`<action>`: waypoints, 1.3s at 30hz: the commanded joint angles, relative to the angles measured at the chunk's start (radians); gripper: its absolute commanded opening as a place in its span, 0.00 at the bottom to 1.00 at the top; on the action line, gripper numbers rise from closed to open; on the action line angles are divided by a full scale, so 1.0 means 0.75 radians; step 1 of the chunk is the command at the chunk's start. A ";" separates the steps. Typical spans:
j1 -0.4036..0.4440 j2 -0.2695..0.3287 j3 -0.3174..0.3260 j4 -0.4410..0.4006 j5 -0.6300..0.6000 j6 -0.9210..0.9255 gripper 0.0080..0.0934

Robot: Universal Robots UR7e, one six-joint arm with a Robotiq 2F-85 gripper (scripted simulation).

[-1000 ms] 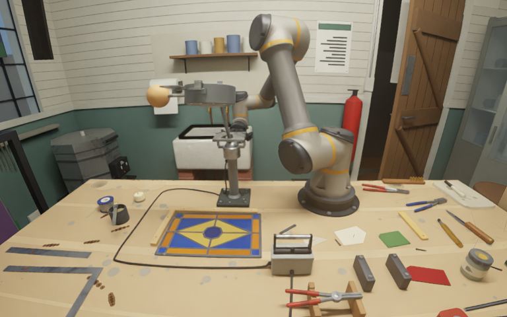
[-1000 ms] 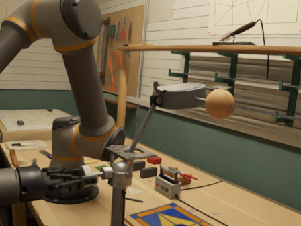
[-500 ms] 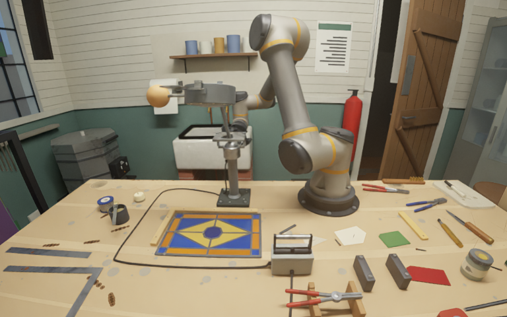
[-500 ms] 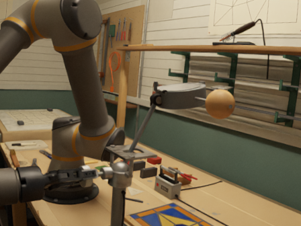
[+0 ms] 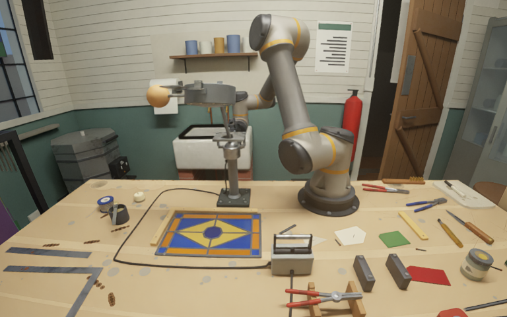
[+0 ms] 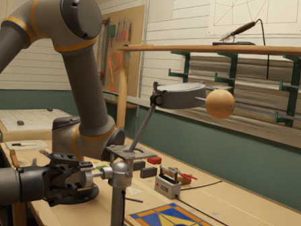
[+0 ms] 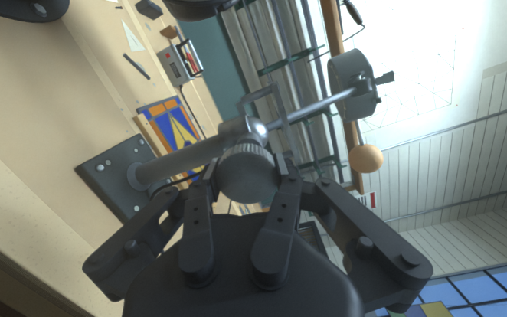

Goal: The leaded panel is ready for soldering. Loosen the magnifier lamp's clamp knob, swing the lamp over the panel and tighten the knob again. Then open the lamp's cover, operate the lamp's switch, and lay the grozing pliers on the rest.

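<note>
The clamp knob (image 7: 245,174) (image 6: 88,177) sits at the back of the lamp post's head, hidden behind the post in the side camera. I grip this ribbed grey knob with my gripper (image 7: 245,172) (image 6: 80,175) closed around it. The magnifier lamp's head (image 5: 209,93) (image 6: 179,95), with its cover down and an orange ball handle (image 5: 157,96), hangs above the stained-glass leaded panel (image 5: 212,234). The switch box (image 5: 292,258) stands right of the panel. The red-handled grozing pliers (image 5: 323,297) lie on the wooden rest (image 5: 332,301) at the front edge.
Behind the post stands a white sink (image 5: 211,147), and right of the post my arm's base (image 5: 328,194). A black cable (image 5: 142,243) loops round the panel. Hand tools (image 5: 426,215), glass pieces (image 5: 394,239), two grey blocks (image 5: 381,271) and a jar (image 5: 476,264) crowd the right side.
</note>
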 commanded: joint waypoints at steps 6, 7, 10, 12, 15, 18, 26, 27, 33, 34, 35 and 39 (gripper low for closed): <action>0.001 -0.001 0.001 0.000 -0.003 -0.425 0.00; 0.001 -0.001 0.001 0.000 -0.003 -0.495 0.00; 0.001 -0.001 0.001 0.000 -0.003 -0.698 0.00; 0.001 -0.001 0.001 0.000 -0.003 -0.827 0.00; 0.001 -0.001 0.001 0.000 -0.003 -1.009 0.00; 0.001 -0.001 0.001 0.000 -0.003 -1.174 0.00; 0.001 -0.001 0.001 0.000 -0.003 -1.515 0.00; 0.001 -0.001 0.001 0.000 -0.003 -1.547 0.00; 0.001 -0.001 0.001 0.000 -0.003 -1.685 0.00; 0.001 -0.001 0.001 0.000 -0.003 -1.700 0.00; 0.001 -0.001 0.001 0.000 -0.003 -1.713 0.00; 0.001 -0.001 0.001 0.000 -0.003 -1.746 0.00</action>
